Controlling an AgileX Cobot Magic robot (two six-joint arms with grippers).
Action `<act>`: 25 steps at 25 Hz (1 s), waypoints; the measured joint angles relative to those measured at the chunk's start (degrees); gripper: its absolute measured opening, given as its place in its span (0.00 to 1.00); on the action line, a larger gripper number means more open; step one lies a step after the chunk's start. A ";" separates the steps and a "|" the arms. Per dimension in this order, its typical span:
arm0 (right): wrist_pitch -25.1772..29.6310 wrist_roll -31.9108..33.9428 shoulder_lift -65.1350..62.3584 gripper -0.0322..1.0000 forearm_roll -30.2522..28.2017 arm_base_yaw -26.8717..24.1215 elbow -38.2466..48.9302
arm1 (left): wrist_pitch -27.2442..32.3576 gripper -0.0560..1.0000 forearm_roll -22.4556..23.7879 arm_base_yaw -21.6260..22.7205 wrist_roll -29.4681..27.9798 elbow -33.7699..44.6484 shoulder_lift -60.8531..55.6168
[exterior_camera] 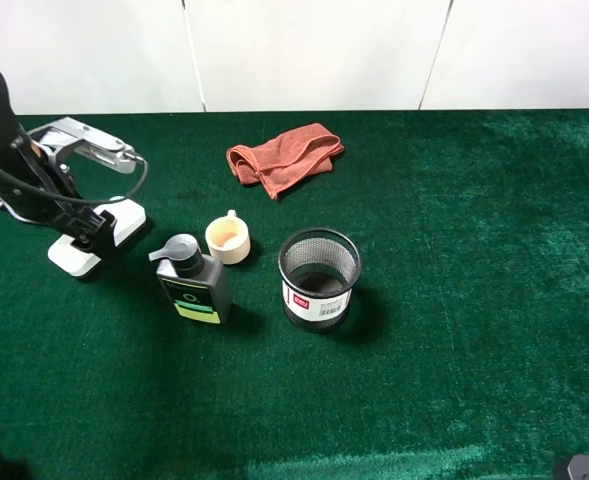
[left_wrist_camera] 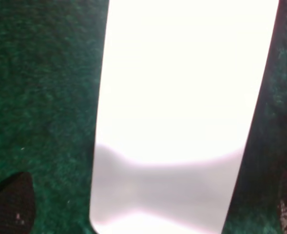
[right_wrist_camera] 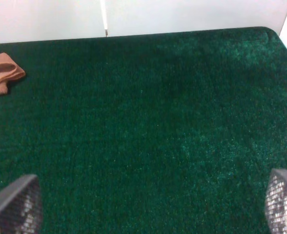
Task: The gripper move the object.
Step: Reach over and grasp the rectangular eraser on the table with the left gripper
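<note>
Left side of the table [exterior_camera: 474, 330]: the object [exterior_camera: 72, 256], a flat white oblong case, appears to rest flat on the green surface. Its long axis runs diagonally, and it lies to the left of all other items. The left claw [exterior_camera: 96, 230] is positioned directly over the middle of the case. This is judged to be alignment for a grip across the narrow width, the only span the 2 fingers could close on. The left wrist view supports this: the case fills the space between the 2 dark fingertips [left_wrist_camera: 11, 207], 1 on each side, with a strip of green showing between each tip and the nearer case edge. Finding: left claw spread wide, straddling the case, gripping nothing, with no contact on the case sides visible. The case is judged not yet lifted. Next to the right, a dark pump bottle [exterior_camera: 196, 285] stands upright just beside a cream cup [exterior_camera: 228, 240], both near the case but apart from it. A rust-red cloth [exterior_camera: 282, 157] lies crumpled further back. A black mesh cup [exterior_camera: 319, 275] stands upright near the centre. Far right: the right claw [right_wrist_camera: 148, 207] sits at the near corner, well apart from the work, presumably parked to avoid obstruction. Its 2 tips stand wide apart with only green table between them: released, holding nothing.
</note>
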 joint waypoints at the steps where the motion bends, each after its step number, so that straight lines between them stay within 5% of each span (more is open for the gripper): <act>1: 0.00 0.00 0.00 0.70 0.00 0.00 0.00 | -0.24 0.99 0.00 0.00 0.00 0.00 0.46; 25: 0.00 0.00 0.00 0.70 0.00 0.00 0.00 | -7.12 0.99 -0.18 0.00 0.00 -0.06 4.97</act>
